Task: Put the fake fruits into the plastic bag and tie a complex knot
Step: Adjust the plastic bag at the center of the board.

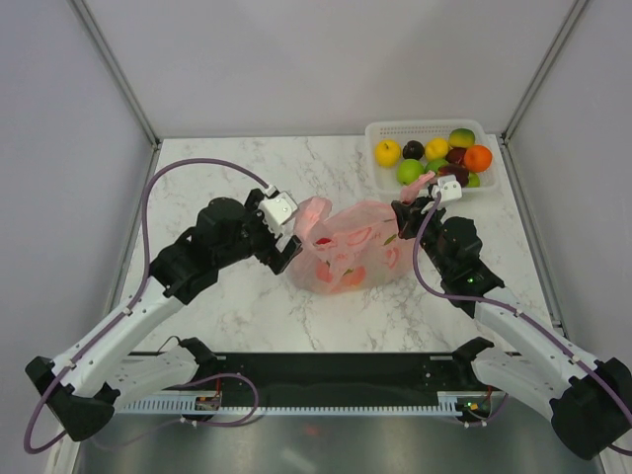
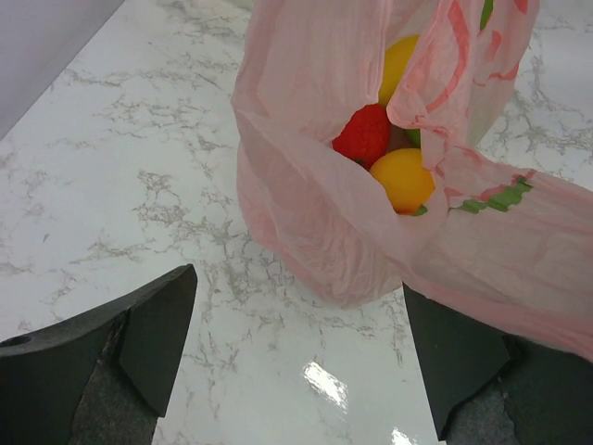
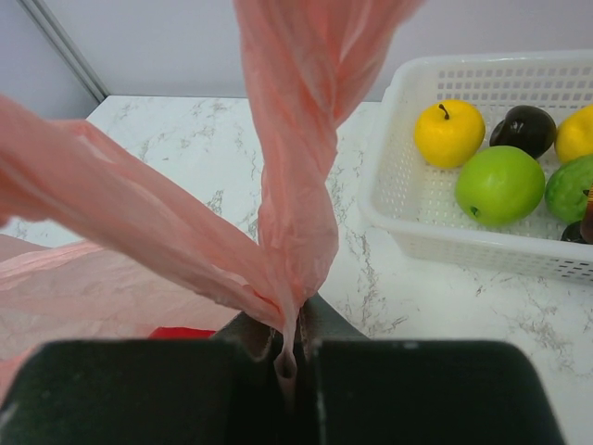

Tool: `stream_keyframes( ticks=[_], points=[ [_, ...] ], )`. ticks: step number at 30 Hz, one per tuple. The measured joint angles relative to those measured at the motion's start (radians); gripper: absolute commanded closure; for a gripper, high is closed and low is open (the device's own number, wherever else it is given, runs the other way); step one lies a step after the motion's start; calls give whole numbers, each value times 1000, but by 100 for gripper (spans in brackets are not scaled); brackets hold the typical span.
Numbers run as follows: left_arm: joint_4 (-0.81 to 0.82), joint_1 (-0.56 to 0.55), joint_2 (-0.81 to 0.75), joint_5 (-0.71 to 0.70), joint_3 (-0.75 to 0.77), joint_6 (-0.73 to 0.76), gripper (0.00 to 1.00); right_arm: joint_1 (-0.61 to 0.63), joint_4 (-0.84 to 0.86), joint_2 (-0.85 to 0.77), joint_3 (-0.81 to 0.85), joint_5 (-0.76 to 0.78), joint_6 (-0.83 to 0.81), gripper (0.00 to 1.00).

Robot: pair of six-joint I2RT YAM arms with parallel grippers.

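Note:
The pink plastic bag [image 1: 348,255] lies on the marble between my two arms, its mouth partly open. In the left wrist view the bag [image 2: 306,195] holds a red fruit [image 2: 363,134], an orange one [image 2: 403,178] and a yellow one [image 2: 398,65]. My left gripper [image 1: 288,251] stands wide open just left of the bag, with only bare marble between its fingers [image 2: 139,343]. My right gripper [image 3: 287,350] is shut on a twisted bag handle [image 3: 296,185], which is pulled taut. More fake fruits [image 1: 434,158] sit in the basket. No knot shows.
The white lattice basket [image 1: 390,131] stands at the back right, close behind the right gripper [image 1: 402,210]. It holds a yellow fruit [image 3: 448,133], a green one [image 3: 498,184] and a dark purple one [image 3: 526,130]. White walls enclose the table on three sides.

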Motion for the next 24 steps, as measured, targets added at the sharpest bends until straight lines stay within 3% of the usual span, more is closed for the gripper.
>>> stream_keyframes(
  ticks=[14, 18, 24],
  points=[
    [295, 4, 53, 232, -50, 189, 0, 0, 0, 1, 2, -33, -1, 100],
    [348, 7, 98, 241, -46, 229, 0, 0, 0, 5, 5, -50, -1, 100],
    [398, 34, 178, 314, -38, 242, 7, 0, -1, 6, 10, -62, -2, 100]
  ],
)
